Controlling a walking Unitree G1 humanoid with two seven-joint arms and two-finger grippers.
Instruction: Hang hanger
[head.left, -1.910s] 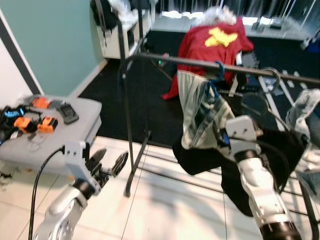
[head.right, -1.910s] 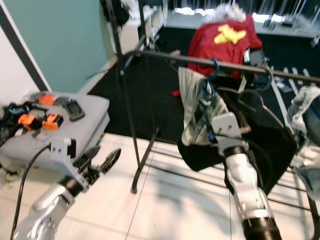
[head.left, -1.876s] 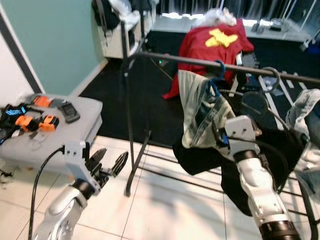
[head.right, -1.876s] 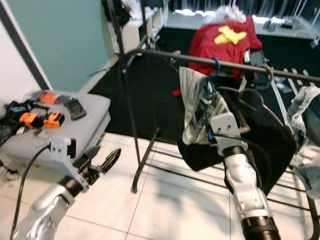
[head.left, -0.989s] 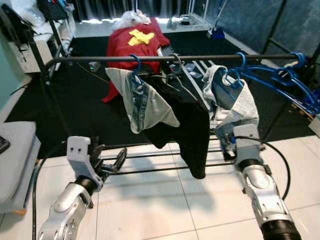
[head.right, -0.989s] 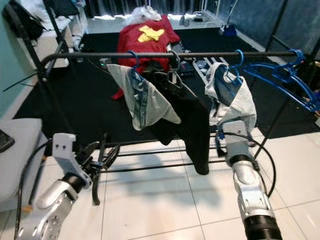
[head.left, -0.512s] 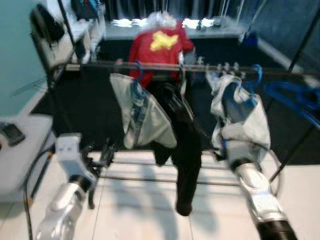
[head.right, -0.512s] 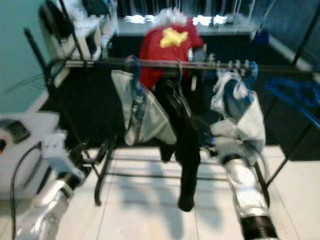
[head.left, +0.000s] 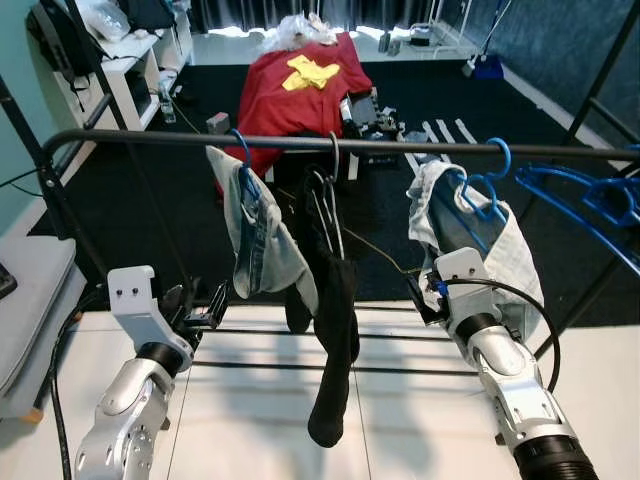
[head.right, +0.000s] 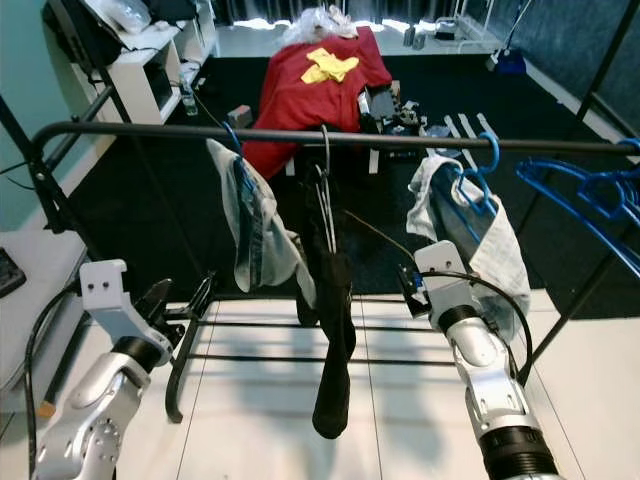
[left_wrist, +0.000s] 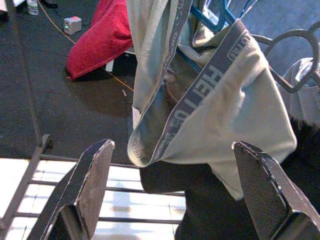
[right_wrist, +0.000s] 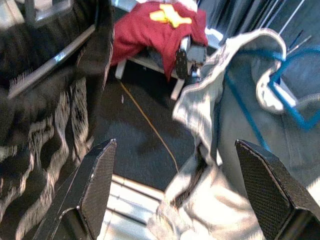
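blue plastic hanger (head.left: 480, 190) with pale grey garment (head.left: 500, 245) hooked on black metal clothes rail (head.left: 300, 141), beside black garment (head.left: 330, 300) and light denim piece (head.left: 255, 240). left claw (left_wrist: 170, 200) spread wide and empty, low before the rack; right claw (right_wrist: 175, 195) likewise parted, in front of the lower part of the pale garment.

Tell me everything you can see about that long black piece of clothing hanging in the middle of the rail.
The black garment hangs from a thin silver-grey hanger hooked over the black rail, about midway along it. It looks like soft, dark knit fabric, bunched and draped in a long narrow fall, its lowest tip well above the white tiled floor. A pale garment on a blue hanger hangs close on its left, apparently brushing it. Neither gripper holds it.
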